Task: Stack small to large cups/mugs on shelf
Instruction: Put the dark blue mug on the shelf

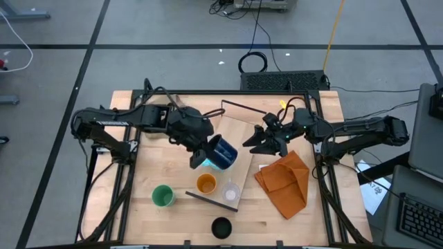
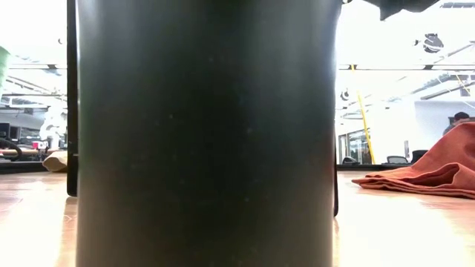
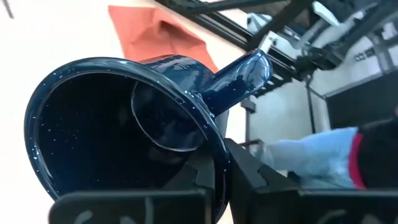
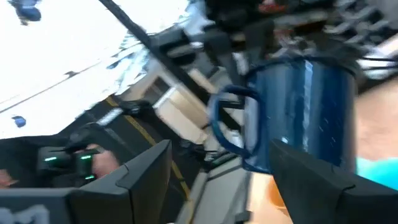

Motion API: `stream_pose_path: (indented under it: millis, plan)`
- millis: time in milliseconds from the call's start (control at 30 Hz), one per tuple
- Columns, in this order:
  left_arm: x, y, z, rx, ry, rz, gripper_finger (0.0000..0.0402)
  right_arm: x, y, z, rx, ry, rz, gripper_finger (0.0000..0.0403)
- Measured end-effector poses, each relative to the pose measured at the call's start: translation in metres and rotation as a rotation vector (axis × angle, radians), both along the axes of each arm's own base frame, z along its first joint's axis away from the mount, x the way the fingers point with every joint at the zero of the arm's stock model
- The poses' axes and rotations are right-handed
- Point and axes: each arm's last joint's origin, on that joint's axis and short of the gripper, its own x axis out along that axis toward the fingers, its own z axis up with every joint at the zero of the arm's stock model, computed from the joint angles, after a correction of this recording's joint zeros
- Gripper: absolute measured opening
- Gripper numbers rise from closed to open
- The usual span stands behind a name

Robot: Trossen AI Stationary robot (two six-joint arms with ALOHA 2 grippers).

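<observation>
Black cup (image 2: 204, 133) fills my low view, standing at the counter's (image 1: 138, 207) front edge. My left claw (image 3: 217, 186) is pinching the dark navy mug's (image 1: 223, 152) rim, holding it tipped above the shelf (image 1: 239, 128). My right claw (image 1: 257, 144), fingers spread and empty, hangs just beside it.

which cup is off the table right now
The dark navy mug, clamped in the left pincer; the green, orange, clear and black cups stand below.
</observation>
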Motion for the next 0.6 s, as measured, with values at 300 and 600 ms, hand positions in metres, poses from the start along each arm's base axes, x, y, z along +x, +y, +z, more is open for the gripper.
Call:
stream_pose_path:
  millis: [300, 600]
  plan:
    - [0.016, -0.013, -0.014, -0.014, 0.021, -0.030, 0.0014, 0.009, 0.003, -0.003, 0.084, 0.002, 0.079, 0.0256]
    - [0.025, -0.015, -0.017, -0.010, -0.003, -0.047, 0.0014, 0.027, 0.011, -0.018, 0.210, 0.067, 0.244, 0.0256]
